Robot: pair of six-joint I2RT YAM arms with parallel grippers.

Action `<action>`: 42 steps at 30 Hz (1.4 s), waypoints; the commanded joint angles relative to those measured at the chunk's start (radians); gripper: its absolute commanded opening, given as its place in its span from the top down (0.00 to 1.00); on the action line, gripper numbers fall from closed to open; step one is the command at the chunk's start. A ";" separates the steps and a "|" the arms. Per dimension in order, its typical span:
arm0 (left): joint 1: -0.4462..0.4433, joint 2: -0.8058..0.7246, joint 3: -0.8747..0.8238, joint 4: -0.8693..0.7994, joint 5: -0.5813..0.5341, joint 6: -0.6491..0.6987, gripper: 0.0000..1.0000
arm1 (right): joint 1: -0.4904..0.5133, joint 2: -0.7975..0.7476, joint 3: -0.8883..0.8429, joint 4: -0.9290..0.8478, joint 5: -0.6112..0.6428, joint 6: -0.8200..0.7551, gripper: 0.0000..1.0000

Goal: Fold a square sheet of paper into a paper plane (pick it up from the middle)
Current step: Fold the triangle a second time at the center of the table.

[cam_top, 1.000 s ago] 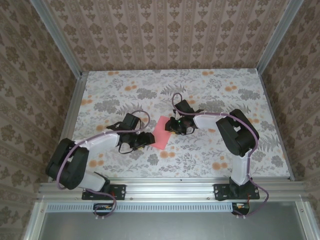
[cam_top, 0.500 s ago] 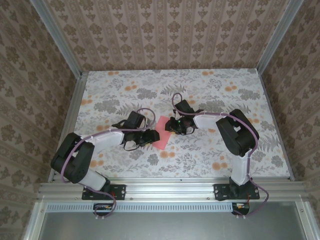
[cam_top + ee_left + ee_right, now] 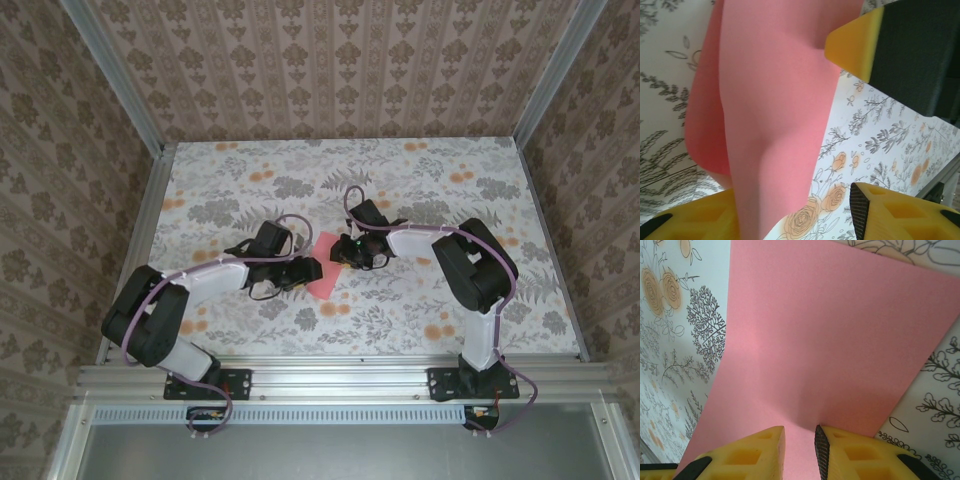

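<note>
Between the two sets of fingers, at the middle of the table [image 3: 420, 180], sits the paper plane [image 3: 325, 281], for now a pink-red folded sheet with no sharp nose to be seen.

Its edge nearest the right gripper [image 3: 345, 252] runs straight up to that gripper's jaws. In the right wrist view the two yellow fingertips [image 3: 757, 447] stand close together with the paper [image 3: 830, 340] showing in the narrow slot between them [image 3: 800, 432]. A soft crease starts just ahead of the tips, and the sheet bows up off the flowered surface to one side.

The opposite side of the paper [image 3: 775, 115] reaches the left gripper [image 3: 308, 270]. In the left wrist view it hangs as a long curved strip in front of one yellow finger [image 3: 695, 222], while the other finger stands well off to the side. Printed orange roses [image 3: 837, 162] show in the gap, so this gripper [image 3: 790, 205] is spread apart and not clamped on anything.

Seen from above, the two grippers face each other across the sheet, near one another.
</note>
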 commanded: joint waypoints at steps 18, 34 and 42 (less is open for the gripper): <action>-0.025 0.052 0.047 0.120 0.069 -0.044 0.51 | 0.003 0.057 -0.032 -0.065 0.028 0.007 0.72; -0.025 0.150 0.066 0.143 0.028 -0.033 0.69 | -0.013 -0.016 -0.056 0.008 -0.060 0.006 0.74; -0.025 0.153 0.065 0.115 -0.002 -0.018 0.76 | -0.018 -0.102 -0.100 0.007 -0.105 -0.054 0.70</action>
